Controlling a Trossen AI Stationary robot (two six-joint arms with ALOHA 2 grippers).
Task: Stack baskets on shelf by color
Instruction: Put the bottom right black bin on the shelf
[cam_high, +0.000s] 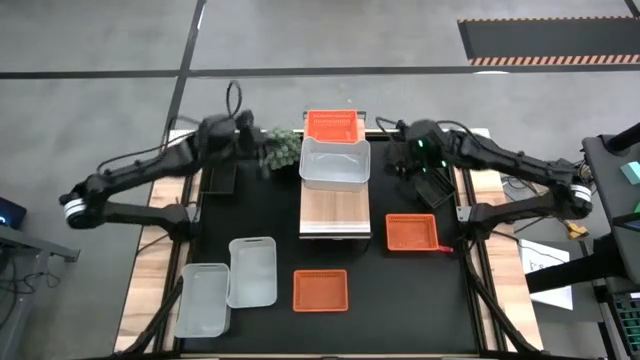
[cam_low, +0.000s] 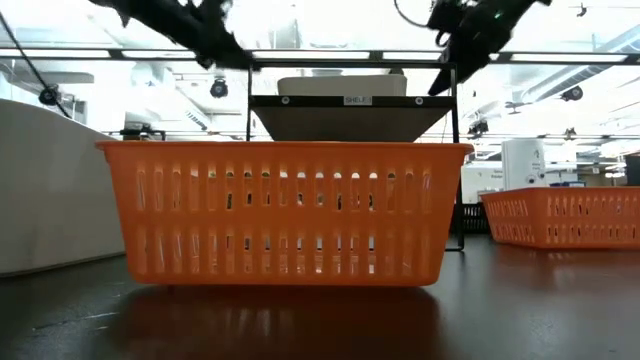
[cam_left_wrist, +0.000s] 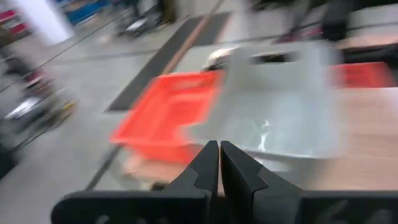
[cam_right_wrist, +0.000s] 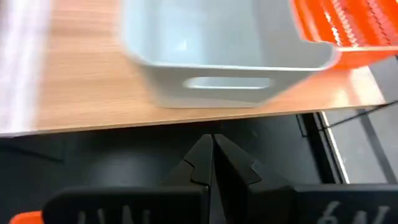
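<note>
White basket on the shelf faces the right claw (shut).

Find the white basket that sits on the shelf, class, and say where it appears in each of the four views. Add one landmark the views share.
High view: white basket at the centre, on the shelf, in front of the red basket.
Low view: only a pale strip above the shelf top, behind a near orange basket.
Left wrist view: centre right.
Right wrist view: upper centre.
Shared landmark: the shelf's wood top.

3 orange baskets, 3 white baskets, 1 shelf, 1 plant
</note>
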